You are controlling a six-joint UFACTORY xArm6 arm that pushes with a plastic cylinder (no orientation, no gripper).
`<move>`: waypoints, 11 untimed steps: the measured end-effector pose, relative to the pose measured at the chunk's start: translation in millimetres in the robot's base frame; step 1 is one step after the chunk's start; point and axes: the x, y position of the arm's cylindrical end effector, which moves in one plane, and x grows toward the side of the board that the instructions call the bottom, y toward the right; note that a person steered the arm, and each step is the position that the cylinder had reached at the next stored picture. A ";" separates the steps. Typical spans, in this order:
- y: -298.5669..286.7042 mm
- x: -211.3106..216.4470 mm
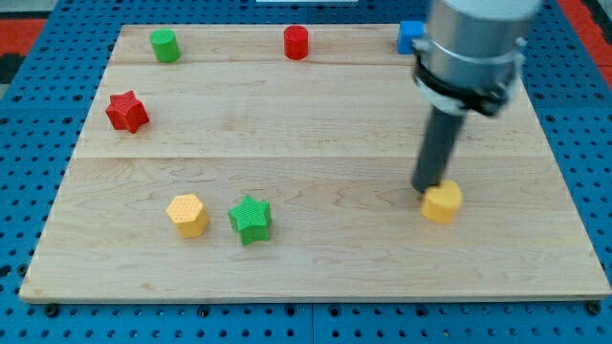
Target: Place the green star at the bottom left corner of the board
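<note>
The green star (251, 220) lies on the wooden board (316, 115) at the lower left of middle. A yellow hexagon block (187, 214) sits just to its left. My tip (426, 187) is far to the star's right, touching the top left of a yellow block (442, 203). The rod runs up to the arm's grey body (470, 48) at the view's top right.
A red star (126, 112) lies at the left edge. A green cylinder (164, 45) and a red cylinder (296, 42) stand along the top edge. A blue block (410, 35) at the top is partly hidden by the arm. Blue pegboard surrounds the board.
</note>
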 end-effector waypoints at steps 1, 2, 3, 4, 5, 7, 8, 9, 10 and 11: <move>21.0 21.2; 11.2 17.3; -6.1 15.6; -6.4 15.7; -6.5 15.7; -113.3 0.5; -163.7 -13.5; -181.9 -28.8; -162.8 -16.6; -173.8 -1.6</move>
